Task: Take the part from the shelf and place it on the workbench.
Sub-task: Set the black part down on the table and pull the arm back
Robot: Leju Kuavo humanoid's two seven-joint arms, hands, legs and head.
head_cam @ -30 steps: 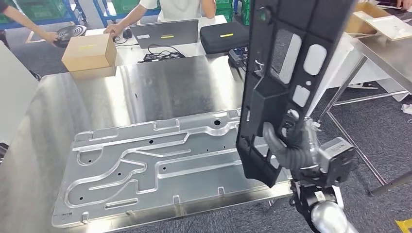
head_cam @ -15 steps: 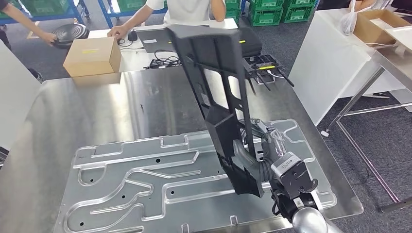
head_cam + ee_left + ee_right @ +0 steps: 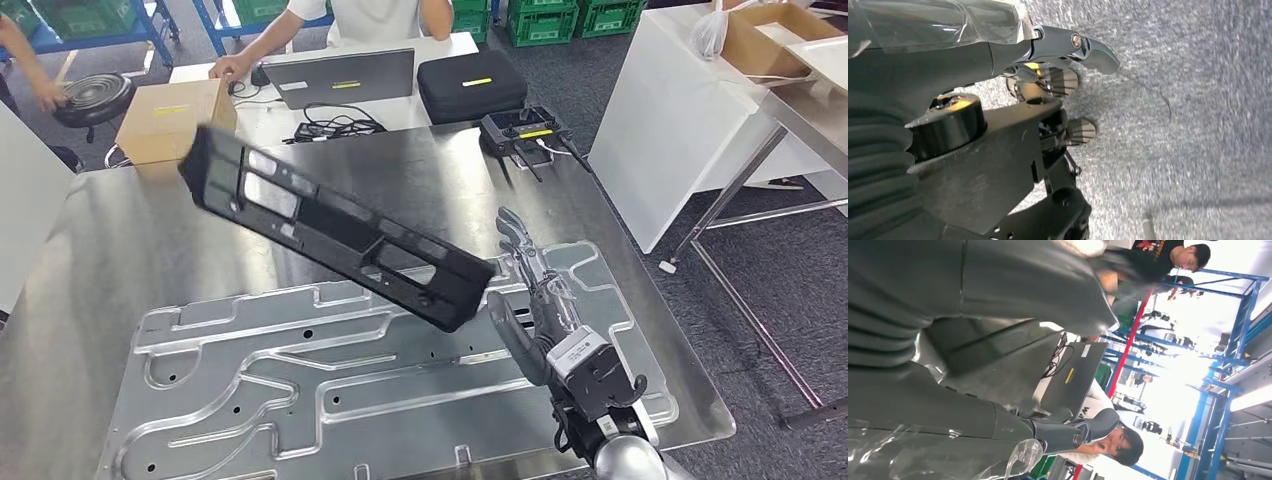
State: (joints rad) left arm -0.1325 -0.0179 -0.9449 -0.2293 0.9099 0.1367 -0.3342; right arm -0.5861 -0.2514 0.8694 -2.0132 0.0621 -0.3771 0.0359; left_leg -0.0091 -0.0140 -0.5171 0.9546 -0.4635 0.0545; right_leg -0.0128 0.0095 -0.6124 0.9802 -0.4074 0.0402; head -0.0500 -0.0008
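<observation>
Fingers of the right hand (image 3: pixel 540 300) are spread apart, holding nothing, beside the tilted black part (image 3: pixel 330 225).

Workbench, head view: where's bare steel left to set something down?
Bare steel on the workbench lies left of the black part, between the cardboard box and the metal plate, and at the far middle near the controller. The near half is crowded: the plate covers it, with the right hand over its right end.

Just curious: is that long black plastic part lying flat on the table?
No. The long black plastic part is tilted above the steel workbench, one end by the right hand.
</observation>
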